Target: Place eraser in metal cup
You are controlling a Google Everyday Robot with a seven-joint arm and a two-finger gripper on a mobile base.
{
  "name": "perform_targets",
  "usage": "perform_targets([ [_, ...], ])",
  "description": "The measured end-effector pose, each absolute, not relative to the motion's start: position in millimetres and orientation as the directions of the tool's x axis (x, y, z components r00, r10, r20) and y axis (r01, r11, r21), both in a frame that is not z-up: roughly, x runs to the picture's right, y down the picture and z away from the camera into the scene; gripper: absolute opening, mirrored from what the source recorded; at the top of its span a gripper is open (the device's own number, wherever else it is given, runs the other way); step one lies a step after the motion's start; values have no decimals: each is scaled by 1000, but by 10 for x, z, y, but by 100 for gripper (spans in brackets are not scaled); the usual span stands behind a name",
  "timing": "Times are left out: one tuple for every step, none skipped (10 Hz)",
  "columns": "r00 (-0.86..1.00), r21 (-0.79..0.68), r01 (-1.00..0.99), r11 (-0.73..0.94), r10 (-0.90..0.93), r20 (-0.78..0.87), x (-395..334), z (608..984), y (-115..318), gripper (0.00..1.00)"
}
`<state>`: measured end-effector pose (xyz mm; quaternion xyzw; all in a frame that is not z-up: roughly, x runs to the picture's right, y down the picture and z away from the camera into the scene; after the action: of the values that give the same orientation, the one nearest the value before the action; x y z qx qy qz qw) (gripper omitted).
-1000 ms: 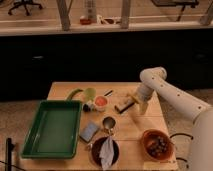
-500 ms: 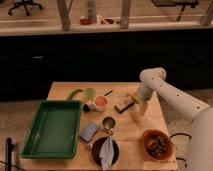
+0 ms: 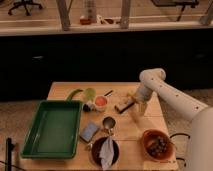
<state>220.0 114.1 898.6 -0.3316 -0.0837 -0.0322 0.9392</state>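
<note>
Task not done: the eraser [image 3: 123, 105] lies on the table [image 3: 65, 92], up and right of the metal cup [image 3: 108, 123], apart from it. The gripper [image 3: 136, 104] sits at the eraser's right end; it is open and does not grip it. The cup holds no eraser; the brown bowl [image 3: 144, 138] holds dark bits.

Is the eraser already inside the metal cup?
No. The eraser lies on the table next to the gripper on the right side, apart from the metal cup.
</note>
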Motion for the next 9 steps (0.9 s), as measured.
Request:
perform_targets([
  [984,-619,115,777,-3,180,2189,8993,1150,80],
  [981,-616,128,777,-9,193,2165,8985,1152,80],
  [972,-602,176,779,-42,231,2107,8936,1116,80],
  [959,-586,232,776,-80,274,1997,8890,1088,80],
  [948,-575,267,773,-104,301,1904,8863,1072,80],
  [932,-555,313,771,-135,338,1808,8818,1041,80],
  [924,-546,331,770,-146,353,1790,8803,1036,80],
  [911,-533,361,765,-167,377,1738,8794,1030,80],
  [895,-518,393,760,-189,403,1658,8798,1013,80],
])
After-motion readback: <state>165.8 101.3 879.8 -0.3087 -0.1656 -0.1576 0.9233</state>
